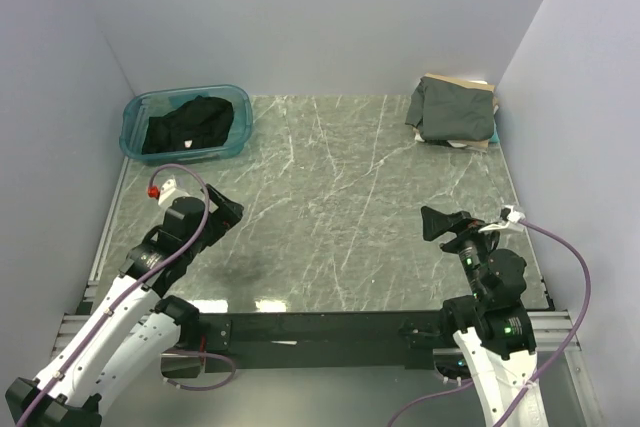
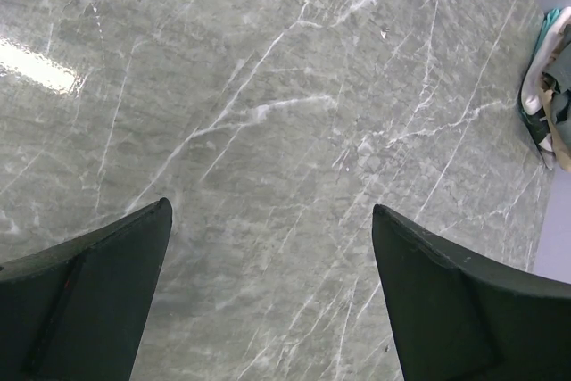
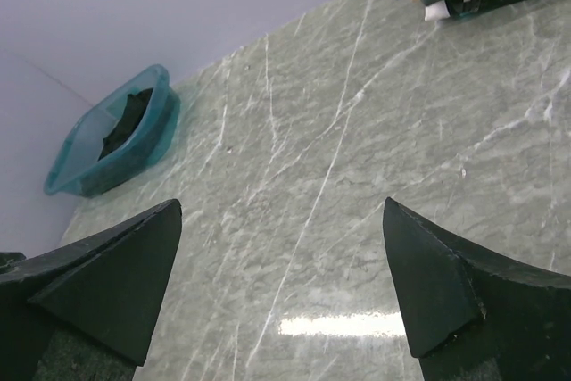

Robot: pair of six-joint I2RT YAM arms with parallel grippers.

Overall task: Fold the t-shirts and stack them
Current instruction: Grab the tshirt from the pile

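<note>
Gaping empty, left gripper and right gripper hang over the table; black t-shirt lies in the teal bin well beyond the left jaws; grey-green t-shirt tops a stack beyond the right jaws.

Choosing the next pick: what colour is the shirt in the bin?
The shirt in the bin is black, clearest in the top external view.

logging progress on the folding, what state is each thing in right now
teal bin, upright, holding one shirt
black t-shirt, crumpled, unfolded, inside the bin
tan and white t-shirts, stacked far right, only edges showing
grey-green t-shirt, folded, lying on top of them
left gripper, open, empty
right gripper, open, empty
</note>
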